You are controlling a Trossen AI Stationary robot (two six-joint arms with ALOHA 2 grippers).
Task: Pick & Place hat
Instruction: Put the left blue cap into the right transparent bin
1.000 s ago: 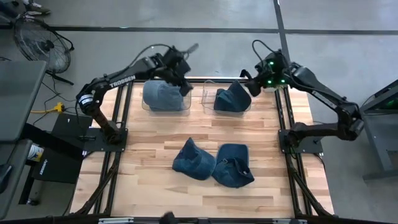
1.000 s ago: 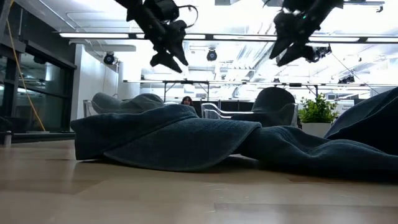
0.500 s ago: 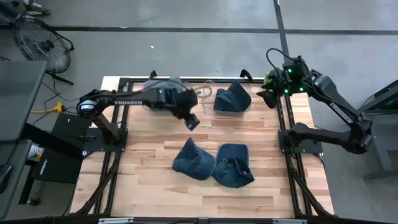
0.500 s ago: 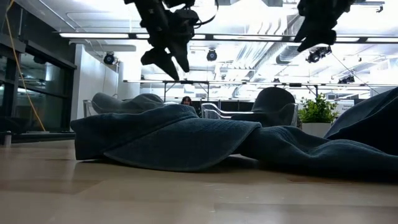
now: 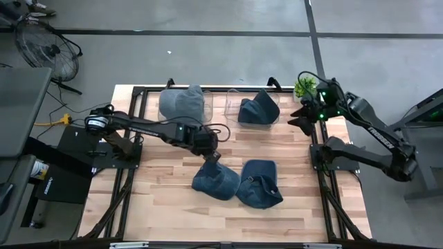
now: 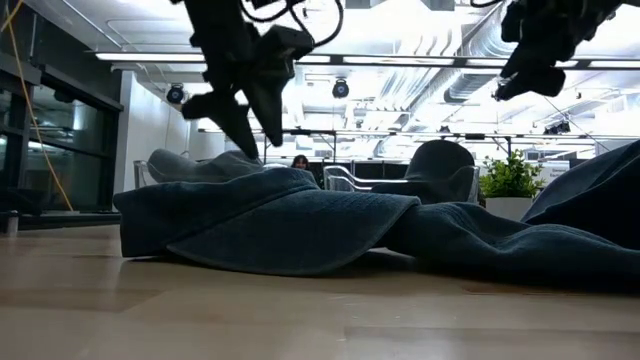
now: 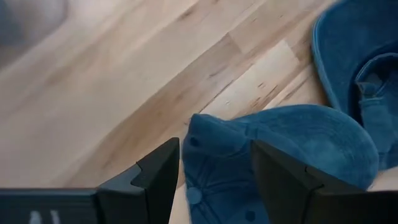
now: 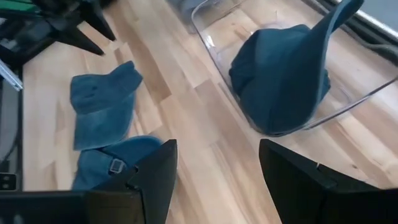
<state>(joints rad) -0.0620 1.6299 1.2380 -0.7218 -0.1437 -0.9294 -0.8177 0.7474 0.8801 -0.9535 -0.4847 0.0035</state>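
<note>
Two dark blue hats lie flat on the wooden table, the left hat (image 5: 214, 178) and the right hat (image 5: 259, 184) touching side by side. My left gripper (image 5: 211, 156) hovers open just over the left hat's far end (image 7: 205, 134), one finger on either side of it, without touching it. In the low view it (image 6: 245, 135) hangs close above the hat (image 6: 270, 215). My right gripper (image 5: 297, 117) is open and high near the table's right edge, holding nothing. Its wrist view (image 8: 217, 186) looks down on the table hats (image 8: 102, 99).
Two clear bins stand at the table's far edge: the left bin (image 5: 205, 116) holds a grey-blue hat (image 5: 181, 104), the right bin (image 5: 232, 104) a dark blue hat (image 5: 258, 109). A small potted plant (image 5: 304, 86) stands at the far right corner. Bare wood lies near and left.
My left gripper has swung from above the far left bin toward the table's near edge and down, ending just over the left hat on the table. My right gripper has drawn back from the right bin toward the table's right edge. The hats have not moved.
</note>
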